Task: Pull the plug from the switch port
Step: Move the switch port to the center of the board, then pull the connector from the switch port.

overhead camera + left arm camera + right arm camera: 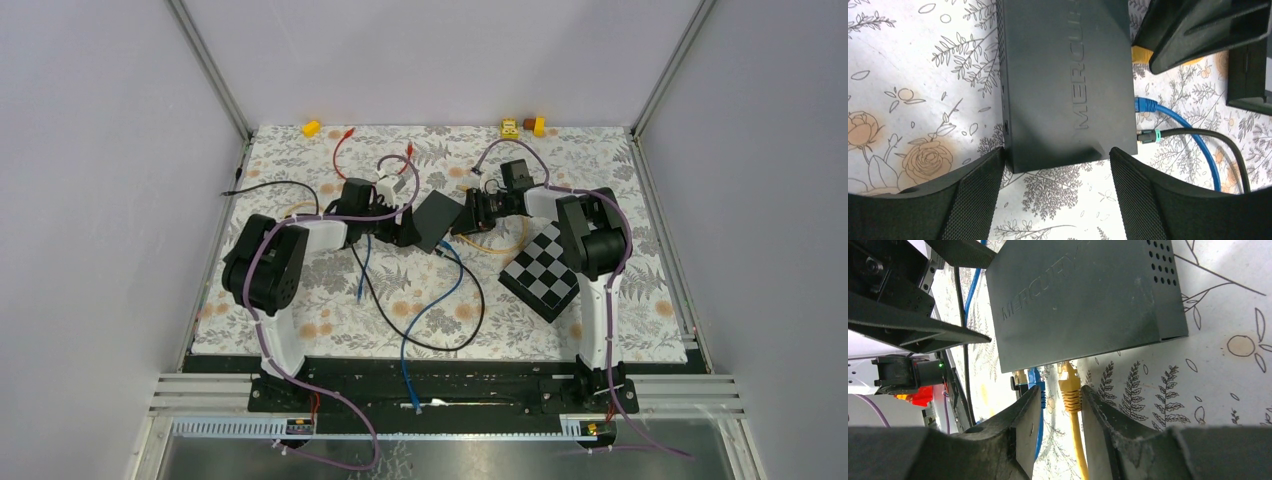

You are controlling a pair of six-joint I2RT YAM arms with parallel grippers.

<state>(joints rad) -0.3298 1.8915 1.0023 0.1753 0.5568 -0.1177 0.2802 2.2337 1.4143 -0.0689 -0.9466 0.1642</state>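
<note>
Table: a flowered cloth is covering it, and I am reaching across it with both arms.
Checkered board: lying flat beside my right arm, near the switch but apart from it.
Switch: the black box is sitting mid-table between my two grippers.
Left gripper: I am spreading its fingers wide astride one end of the switch. One pad is meeting a corner, but I am not squeezing.
Right gripper: I am bracketing the yellow plug with narrowly parted fingers, not clenched, with a gap showing on one side.
Blue cable and black cable: running into the switch's port side, next to each other.
Yellow plug: sitting in its switch port, between my right fingers and touching one.
</note>
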